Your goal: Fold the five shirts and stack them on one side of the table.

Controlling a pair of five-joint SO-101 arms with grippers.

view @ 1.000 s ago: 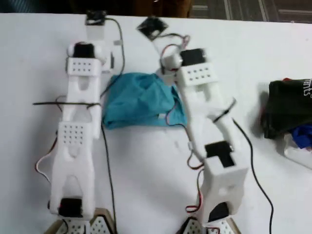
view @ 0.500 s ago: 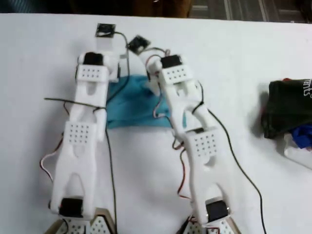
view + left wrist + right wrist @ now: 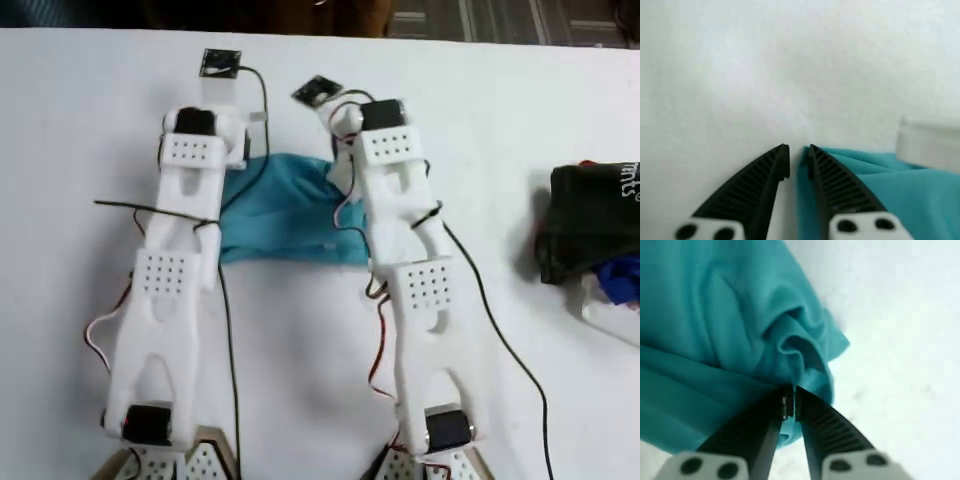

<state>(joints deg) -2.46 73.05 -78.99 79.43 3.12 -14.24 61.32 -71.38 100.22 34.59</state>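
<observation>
The left arm (image 3: 165,290) and right arm (image 3: 420,290) stretch out flat, side by side. The right claw (image 3: 790,402) pinches the blue-green shirt (image 3: 285,215), bunched up near the tabletop's (image 3: 500,130) far edge.

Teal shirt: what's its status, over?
Right tool shut on teal shirt. Shirt crumpled, not yet folded. Dark clothes pile sits well aside.

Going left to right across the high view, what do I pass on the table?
Left white plastic arm → crumpled teal cloth shirt → right white plastic arm → folded black garment at the right edge.
</observation>
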